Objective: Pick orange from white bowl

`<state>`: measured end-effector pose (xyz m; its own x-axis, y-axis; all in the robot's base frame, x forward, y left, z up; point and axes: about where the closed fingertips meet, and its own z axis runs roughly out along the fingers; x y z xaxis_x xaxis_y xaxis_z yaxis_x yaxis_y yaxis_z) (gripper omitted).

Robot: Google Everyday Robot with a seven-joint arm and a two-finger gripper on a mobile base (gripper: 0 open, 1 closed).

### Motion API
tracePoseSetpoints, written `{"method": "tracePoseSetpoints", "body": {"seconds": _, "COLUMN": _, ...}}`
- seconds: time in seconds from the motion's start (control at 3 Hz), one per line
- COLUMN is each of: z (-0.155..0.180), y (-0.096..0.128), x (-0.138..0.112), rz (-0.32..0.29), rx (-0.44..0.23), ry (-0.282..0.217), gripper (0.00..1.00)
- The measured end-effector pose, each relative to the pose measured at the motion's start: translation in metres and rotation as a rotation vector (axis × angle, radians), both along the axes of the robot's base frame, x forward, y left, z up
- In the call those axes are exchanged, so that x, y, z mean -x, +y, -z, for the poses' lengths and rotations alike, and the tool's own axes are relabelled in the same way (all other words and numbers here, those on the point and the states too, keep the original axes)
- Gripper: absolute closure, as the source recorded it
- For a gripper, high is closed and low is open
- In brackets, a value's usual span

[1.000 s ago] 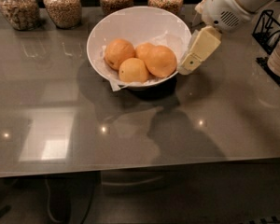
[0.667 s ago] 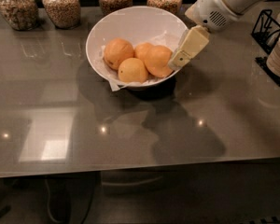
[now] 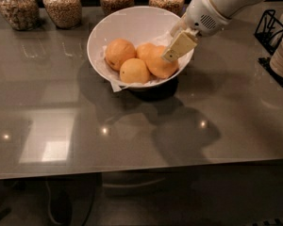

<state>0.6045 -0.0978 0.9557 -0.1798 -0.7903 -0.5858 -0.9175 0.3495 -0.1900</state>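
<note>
Gripper [image 3: 179, 46] (can't tell if spread) over orange [image 3: 158, 67] at bowl's [image 3: 132, 25] 3 o'clock: drop straight, straddle it, clear the rim.

Gripper [image 3: 171, 54] now over orange [image 3: 156, 68] (earlier beside white bowl [image 3: 130, 22])

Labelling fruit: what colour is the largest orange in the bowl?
The orange is deep orange in the camera view; the gripper hangs over it.

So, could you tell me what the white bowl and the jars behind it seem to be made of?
White bowl: likely glazed ceramic, glossy with soft highlights. Jars: clear glass, grain visible through them. The gripper hangs over the bowl's right rim, above the orange.
</note>
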Motion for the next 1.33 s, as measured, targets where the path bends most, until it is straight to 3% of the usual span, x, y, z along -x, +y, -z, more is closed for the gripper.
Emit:
{"method": "tracePoseSetpoints", "body": {"seconds": 0.33, "z": 0.009, "y": 0.004, "x": -0.002, "rz": -0.006, "rx": -0.007, "ry": 0.026, "gripper": 0.35}}
{"method": "tracePoseSetpoints", "body": {"seconds": 0.67, "z": 0.018, "y": 0.007, "x": -0.002, "rz": -0.008, "rx": -0.011, "ry": 0.048, "gripper": 0.24}}
{"method": "tracePoseSetpoints", "body": {"seconds": 1.33, "z": 0.036, "y": 0.009, "x": -0.008, "rz": -0.004, "rx": -0.001, "ry": 0.081, "gripper": 0.25}}
